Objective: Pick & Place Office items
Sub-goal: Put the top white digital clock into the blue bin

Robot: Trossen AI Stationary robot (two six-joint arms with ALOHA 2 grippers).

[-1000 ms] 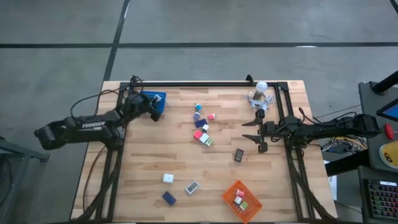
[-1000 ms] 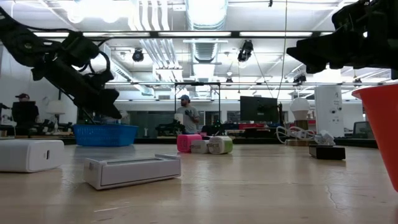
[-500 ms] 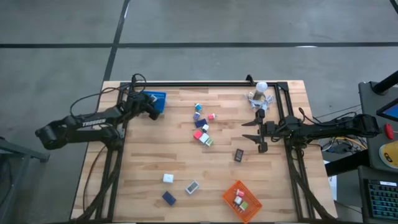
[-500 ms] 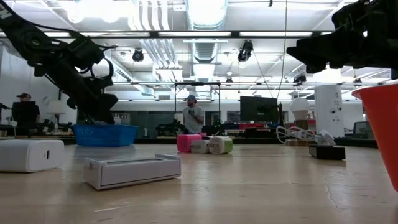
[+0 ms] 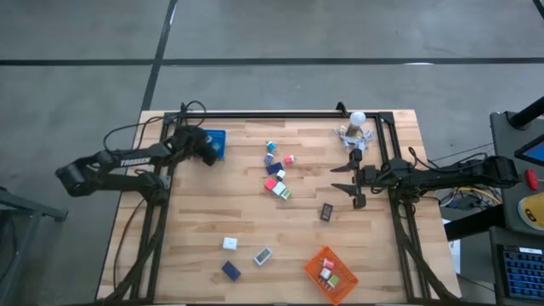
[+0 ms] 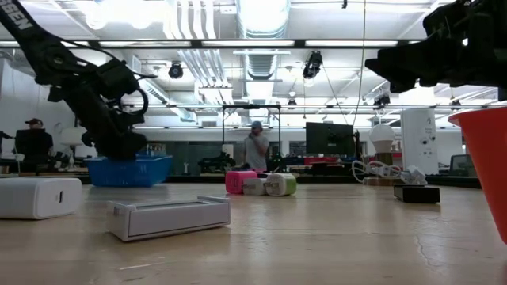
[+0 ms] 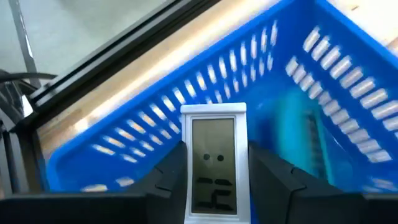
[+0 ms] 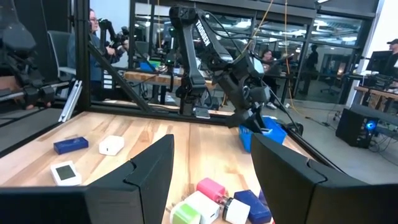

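My left gripper (image 5: 206,148) (image 7: 214,150) hangs over the blue mesh basket (image 5: 216,139) (image 7: 292,118) at the table's far left, shut on a small white box with a grey screen (image 7: 213,163). My right gripper (image 5: 339,178) (image 8: 211,146) hovers open above the table's right side, touching nothing. Office items lie loose on the wood: a cluster of pink, white, green and blue blocks (image 5: 277,172) (image 6: 258,184), a dark grey block (image 5: 326,212), a white box (image 5: 229,243) (image 6: 38,196), a flat white box (image 5: 263,255) (image 6: 168,216) and a blue block (image 5: 230,270). My left gripper pinches the white screen box between its two fingers, one on each long side (image 7: 186,171). The screen faces the wrist camera. The box is lifted clear above the basket's inside. How far back it reaches between the fingers does not show.
An orange mesh basket (image 5: 331,273) (image 6: 486,162) with a few items stands at the near right. A white light bulb on a stand with white cables around it sits at the far right by the black frame rail (image 5: 280,116). Bare wood lies between the item groups. A person (image 6: 257,147) stands in the room behind.
My left gripper, still shut on the white screen box, has moved toward the table's left edge and somewhat down over the blue basket, its arm swinging round. My right arm has kept still. The person behind has walked to the right.
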